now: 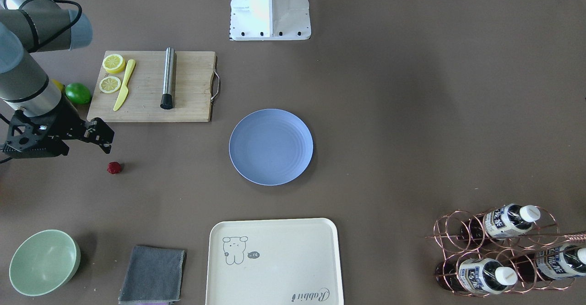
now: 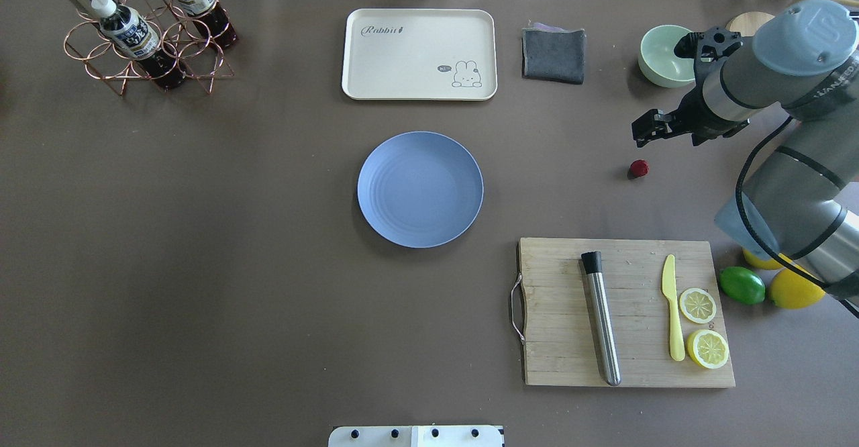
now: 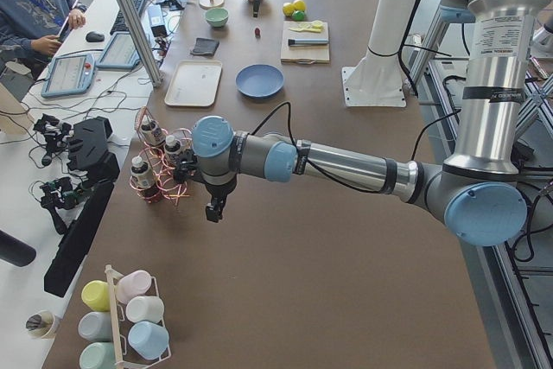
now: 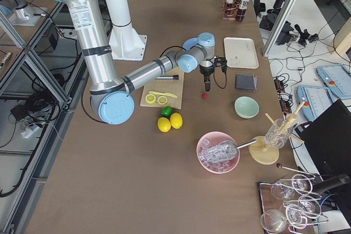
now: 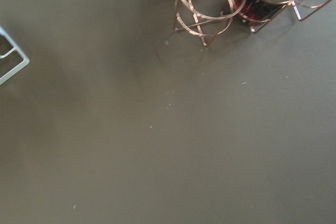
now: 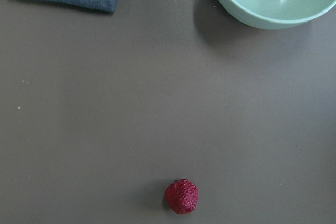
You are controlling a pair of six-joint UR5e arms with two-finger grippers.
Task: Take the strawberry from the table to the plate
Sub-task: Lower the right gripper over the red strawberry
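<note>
The strawberry (image 1: 114, 167) (image 2: 639, 168) is a small dark-red bumpy berry that lies alone on the brown table (image 1: 389, 112). In the right wrist view the strawberry (image 6: 182, 196) sits at the bottom centre. My right gripper (image 1: 104, 139) (image 2: 645, 131) hovers above it, apart from it, and its fingers look open and hold nothing. The pale blue plate (image 1: 271, 147) (image 2: 420, 188) stands bare at the table's middle. My left gripper (image 3: 212, 209) hangs over the table beside the bottle rack. It shows only in the exterior left view, so I cannot tell its state.
A wooden cutting board (image 2: 627, 313) carries lemon slices, a yellow knife and a steel rod. A lime (image 2: 741, 284) and lemons lie beside it under my right arm. A mint bowl (image 2: 664, 56), grey cloth (image 2: 553, 54), cream tray (image 2: 419, 54) and copper bottle rack (image 2: 144, 37) line the far edge.
</note>
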